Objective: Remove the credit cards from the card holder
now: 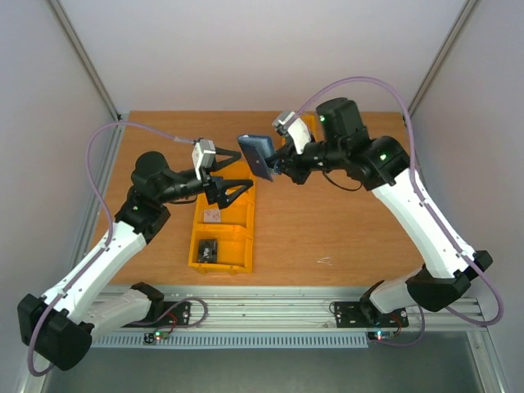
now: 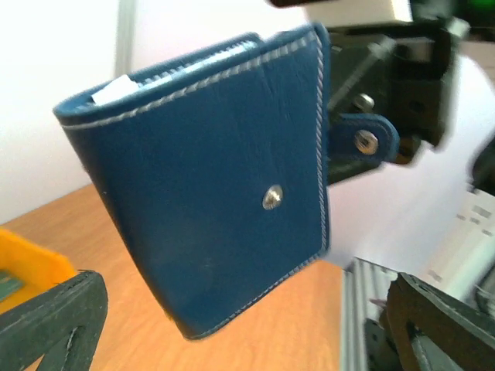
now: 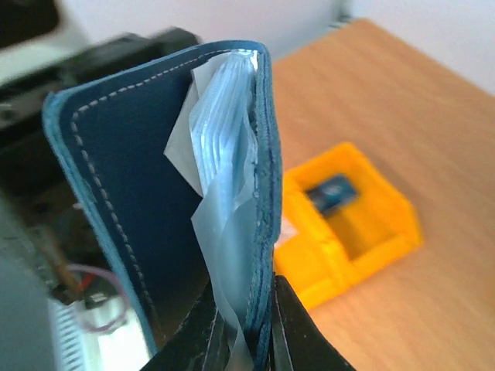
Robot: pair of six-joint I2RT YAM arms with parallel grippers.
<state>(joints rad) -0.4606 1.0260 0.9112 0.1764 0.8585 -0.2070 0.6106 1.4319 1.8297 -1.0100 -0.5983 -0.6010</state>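
- Left gripper: over the far end of the yellow bin. Jaws spread wide and empty. Likely the arm to do the pulling.
- Card holder: aloft past the bin's far right corner, just right of those jaws. Snap face towards them, long axis tilted near upright. Clear sleeves fan out at one edge; no credit cards discernible.
- Right gripper: right of the bin, pinching the holder's lower edge.
- Open air all round.

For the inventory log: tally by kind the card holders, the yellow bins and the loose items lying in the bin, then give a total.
card holder: 1
yellow bins: 2
small items seen in the bin: 2, a pale item and a dark item
Total: 5. The bin's far compartment is partly hidden, so it may hold more.
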